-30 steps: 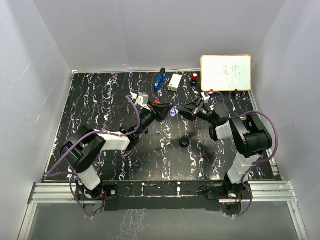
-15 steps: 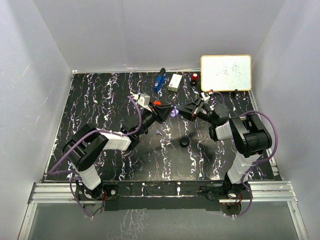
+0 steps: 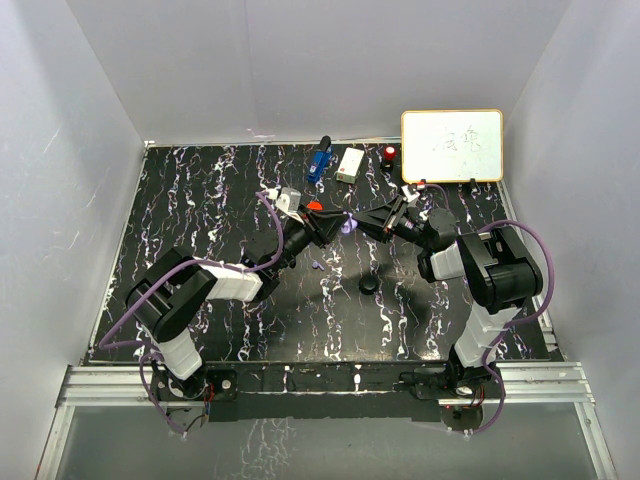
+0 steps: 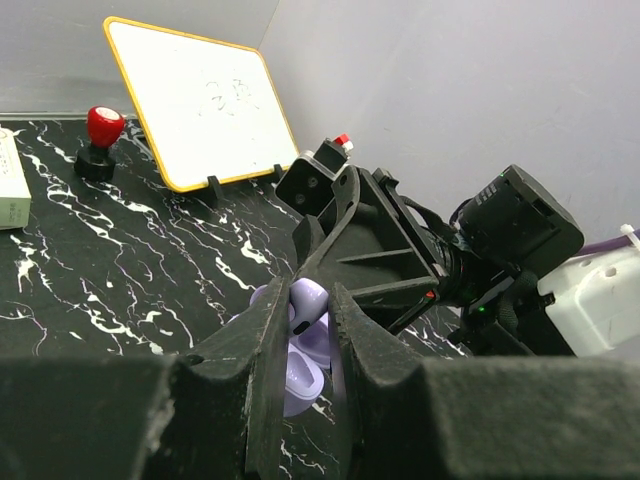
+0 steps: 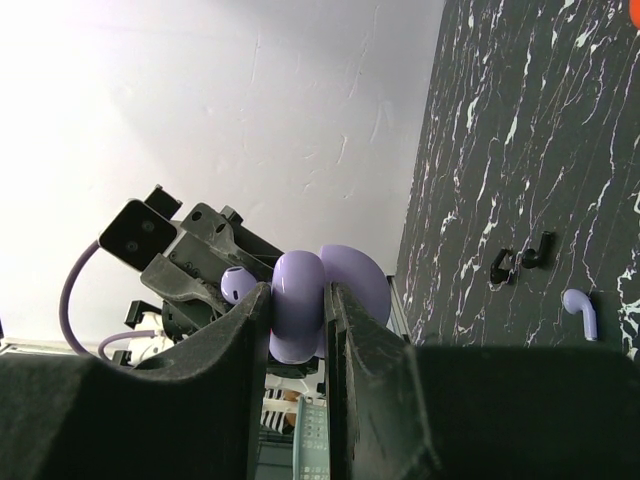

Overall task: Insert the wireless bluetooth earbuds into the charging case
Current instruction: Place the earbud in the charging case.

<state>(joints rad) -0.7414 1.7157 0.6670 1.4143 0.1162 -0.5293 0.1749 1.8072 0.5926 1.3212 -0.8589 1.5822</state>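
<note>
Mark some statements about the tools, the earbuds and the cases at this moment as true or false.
1. The right tool grips a lavender case. True.
2. The left tool is empty. False: it pinches a lavender earbud just above that case.
3. A loose earbud lies on the table. True.
4. The whiteboard lies flat in the middle of the table. False: it stands propped up at the far right corner.
5. The black round case is held by a tool. False: it sits on the table, apart from both tools.
</note>
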